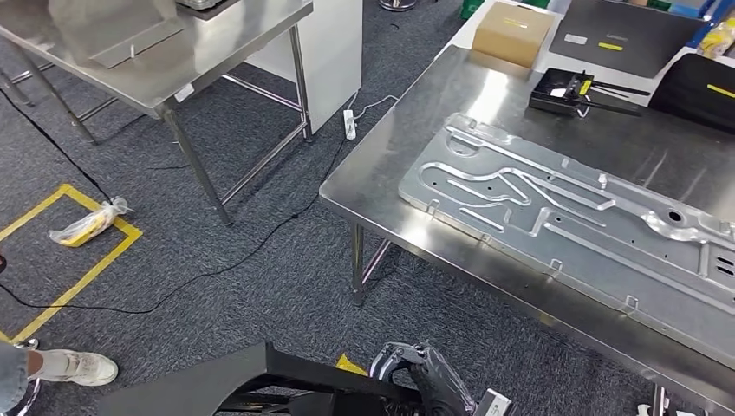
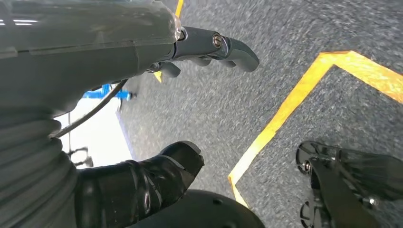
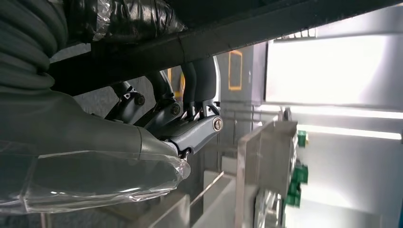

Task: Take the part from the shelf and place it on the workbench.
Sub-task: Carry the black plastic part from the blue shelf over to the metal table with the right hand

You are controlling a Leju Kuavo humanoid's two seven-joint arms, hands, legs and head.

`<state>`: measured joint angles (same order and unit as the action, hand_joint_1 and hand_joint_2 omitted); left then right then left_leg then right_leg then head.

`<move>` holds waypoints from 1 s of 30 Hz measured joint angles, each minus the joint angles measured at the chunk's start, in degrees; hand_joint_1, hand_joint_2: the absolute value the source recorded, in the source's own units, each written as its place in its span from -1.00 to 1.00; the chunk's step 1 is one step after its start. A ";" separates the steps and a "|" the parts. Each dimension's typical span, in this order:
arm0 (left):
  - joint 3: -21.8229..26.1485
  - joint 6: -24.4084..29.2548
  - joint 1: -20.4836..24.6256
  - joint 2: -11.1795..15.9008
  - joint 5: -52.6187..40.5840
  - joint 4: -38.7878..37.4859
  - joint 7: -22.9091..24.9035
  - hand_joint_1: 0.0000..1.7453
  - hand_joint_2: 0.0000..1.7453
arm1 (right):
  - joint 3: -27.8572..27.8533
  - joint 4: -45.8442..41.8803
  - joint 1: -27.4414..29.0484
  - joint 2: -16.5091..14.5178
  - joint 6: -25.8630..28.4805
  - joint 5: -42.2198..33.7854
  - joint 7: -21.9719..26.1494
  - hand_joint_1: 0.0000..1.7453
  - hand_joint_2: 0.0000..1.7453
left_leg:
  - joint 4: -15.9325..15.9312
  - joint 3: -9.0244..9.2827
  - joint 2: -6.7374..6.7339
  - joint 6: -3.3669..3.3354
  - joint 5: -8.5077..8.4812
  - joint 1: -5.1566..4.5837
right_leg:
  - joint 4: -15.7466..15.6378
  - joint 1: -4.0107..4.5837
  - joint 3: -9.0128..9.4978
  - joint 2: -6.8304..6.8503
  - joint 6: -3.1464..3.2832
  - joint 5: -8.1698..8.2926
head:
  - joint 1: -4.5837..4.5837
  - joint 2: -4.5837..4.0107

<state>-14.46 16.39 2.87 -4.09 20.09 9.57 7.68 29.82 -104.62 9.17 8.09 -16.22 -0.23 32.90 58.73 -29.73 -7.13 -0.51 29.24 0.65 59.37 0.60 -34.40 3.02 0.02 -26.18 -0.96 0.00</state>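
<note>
Part low in right hand, bench ahead-right.
Right hand (image 1: 425, 373) has its fingers curled round the edge of the black part (image 1: 217, 386), held low over the carpet, long axis running to the robot's left from the grip. Left hand (image 2: 95, 52) spread, holding nothing. Bench (image 1: 381, 173) lies forward-right of the part; plate (image 1: 563, 217) covers much of it, near corner bare.

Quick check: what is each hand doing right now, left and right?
Left hand: open, fingers apart above the grey carpet, holding nothing.
Right hand: fingers wrapped round the edge of a flat black panel, holding it.
</note>
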 joint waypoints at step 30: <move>-0.02 0.57 -0.04 -0.32 -0.11 -0.06 -0.11 -1.00 1.00 | -0.39 -1.02 0.80 0.85 0.01 -0.30 -0.42 1.00 1.00 | -0.89 0.32 1.06 0.31 -0.47 -0.01 | -0.26 -0.80 0.08 0.44 -0.82 0.32 | -0.15 0.00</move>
<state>-14.47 16.96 2.83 -4.41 19.98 9.51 7.57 29.43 -105.64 9.97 8.93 -16.21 -0.52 32.48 57.83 -29.41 -6.07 -0.20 28.77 0.64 59.11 -0.20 -34.33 3.46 -0.80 -25.86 -1.10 0.00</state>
